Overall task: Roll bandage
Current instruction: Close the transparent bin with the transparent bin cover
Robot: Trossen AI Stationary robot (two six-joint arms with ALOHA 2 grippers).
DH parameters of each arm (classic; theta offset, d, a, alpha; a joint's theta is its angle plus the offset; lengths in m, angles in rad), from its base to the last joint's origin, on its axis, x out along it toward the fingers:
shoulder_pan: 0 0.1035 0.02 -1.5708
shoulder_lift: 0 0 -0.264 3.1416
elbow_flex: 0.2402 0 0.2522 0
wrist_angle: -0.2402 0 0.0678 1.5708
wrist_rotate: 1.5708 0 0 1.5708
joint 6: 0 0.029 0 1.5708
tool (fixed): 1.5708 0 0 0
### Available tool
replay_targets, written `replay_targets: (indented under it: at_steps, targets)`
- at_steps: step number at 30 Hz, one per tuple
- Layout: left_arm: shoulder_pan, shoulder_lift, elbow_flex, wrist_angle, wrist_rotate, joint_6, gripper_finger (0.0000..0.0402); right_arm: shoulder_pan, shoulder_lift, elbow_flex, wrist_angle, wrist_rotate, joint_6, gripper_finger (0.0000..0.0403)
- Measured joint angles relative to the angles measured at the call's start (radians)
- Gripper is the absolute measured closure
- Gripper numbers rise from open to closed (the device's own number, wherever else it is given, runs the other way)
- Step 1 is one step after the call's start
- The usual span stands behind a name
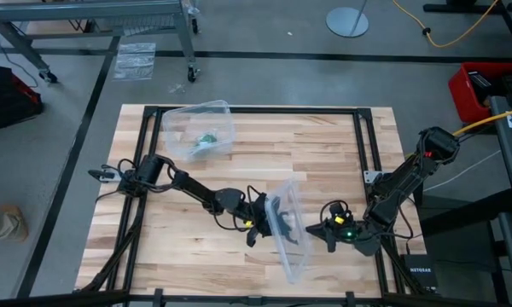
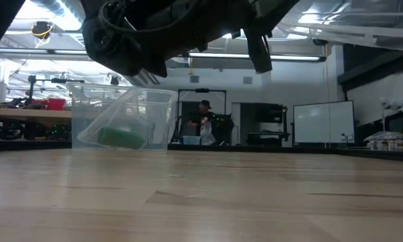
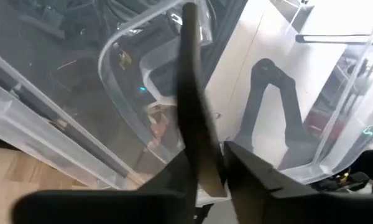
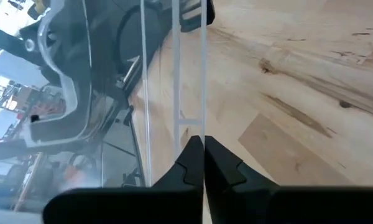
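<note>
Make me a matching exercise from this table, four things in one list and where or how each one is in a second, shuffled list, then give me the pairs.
Things:
1. bandage
2. clear tub
3. clear lid
4. right gripper

Place or state:
A. up on edge between the two grippers
B. green, lying inside the tub
C. shut on the lid's thin edge
D. on the left arm's side of the table, away from both grippers

Pairs: 1-B, 2-D, 3-A, 4-C
</note>
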Motion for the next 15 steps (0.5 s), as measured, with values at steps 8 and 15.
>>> replay_targets:
  at_steps: [8,15]
  targets:
    - [-0.001,0.000,0.000,0.004,0.004,-0.023,0.0379,0.000,0.001,-0.001,-0.001,0.025,-0.004,0.0401]
    - [-0.008,0.000,0.000,0.007,0.001,-0.036,0.0379,0.000,0.001,-0.001,0.014,0.022,0.000,0.0373]
